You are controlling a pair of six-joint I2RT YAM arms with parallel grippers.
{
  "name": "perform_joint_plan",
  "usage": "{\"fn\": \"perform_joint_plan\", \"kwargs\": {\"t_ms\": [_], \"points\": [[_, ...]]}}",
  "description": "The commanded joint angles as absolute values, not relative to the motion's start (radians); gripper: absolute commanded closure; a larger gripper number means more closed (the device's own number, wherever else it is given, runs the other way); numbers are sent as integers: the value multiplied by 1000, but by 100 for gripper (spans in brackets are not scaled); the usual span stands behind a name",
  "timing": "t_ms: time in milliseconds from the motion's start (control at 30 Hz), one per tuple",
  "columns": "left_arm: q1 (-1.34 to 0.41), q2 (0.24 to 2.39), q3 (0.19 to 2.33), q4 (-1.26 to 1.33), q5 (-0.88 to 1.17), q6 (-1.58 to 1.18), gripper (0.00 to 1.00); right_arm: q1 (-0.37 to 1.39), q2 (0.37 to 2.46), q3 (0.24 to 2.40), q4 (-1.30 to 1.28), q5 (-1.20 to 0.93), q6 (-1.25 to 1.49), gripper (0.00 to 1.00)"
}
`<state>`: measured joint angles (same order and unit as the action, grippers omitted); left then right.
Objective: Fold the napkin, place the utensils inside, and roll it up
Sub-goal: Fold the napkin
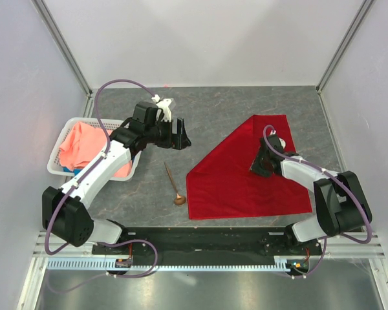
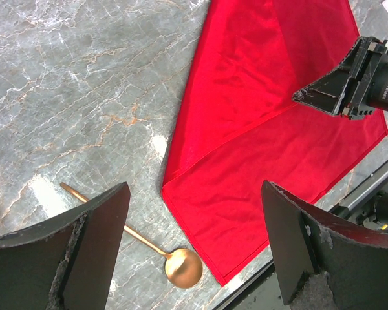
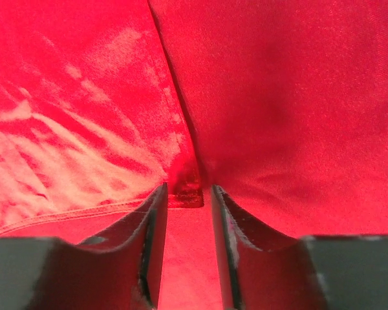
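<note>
The deep red napkin (image 1: 236, 181) lies on the grey table right of centre, with one flap folded over so a diagonal fold edge runs across it (image 2: 246, 123). My right gripper (image 1: 260, 169) is pressed down on the napkin (image 3: 278, 97). Its jaws stand a narrow gap apart over the folded edge's corner (image 3: 187, 188), with cloth between them. The copper spoon (image 1: 174, 186) lies bare on the table left of the napkin, bowl toward me (image 2: 183, 267). My left gripper (image 1: 181, 137) hovers wide open and empty (image 2: 195, 187) above the spoon and the napkin's near-left corner.
A white basket (image 1: 55, 165) at the left holds a salmon-pink cloth (image 1: 84, 145) with a bit of blue cloth (image 1: 66, 169) under it. The left arm reaches over the basket. The black base rail (image 1: 200, 239) runs along the near edge.
</note>
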<state>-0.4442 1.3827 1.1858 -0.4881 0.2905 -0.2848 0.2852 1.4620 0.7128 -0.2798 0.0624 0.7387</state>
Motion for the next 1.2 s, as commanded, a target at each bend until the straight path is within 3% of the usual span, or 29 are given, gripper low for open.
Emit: {"fn": "perform_joint_plan", "kwargs": {"t_ms": [0,67,300,700,1167], "points": [[-439,1355,1181,-477,287,-242,10,272,1471,704,-224,28,739,69],[-439,1353,1180,-477,288,-244,10,262,1463,703,-213,25,735,81],[-440,1348,1172,-476,316,-253,10,235,1376,709,-288,55,701,100],[-439,1332,1175,-469,440,-287,11,135,1195,828,-710,277,535,100],[-440,1281,1183,-466,523,-302,11,6,1190,856,-910,351,614,100]]}}
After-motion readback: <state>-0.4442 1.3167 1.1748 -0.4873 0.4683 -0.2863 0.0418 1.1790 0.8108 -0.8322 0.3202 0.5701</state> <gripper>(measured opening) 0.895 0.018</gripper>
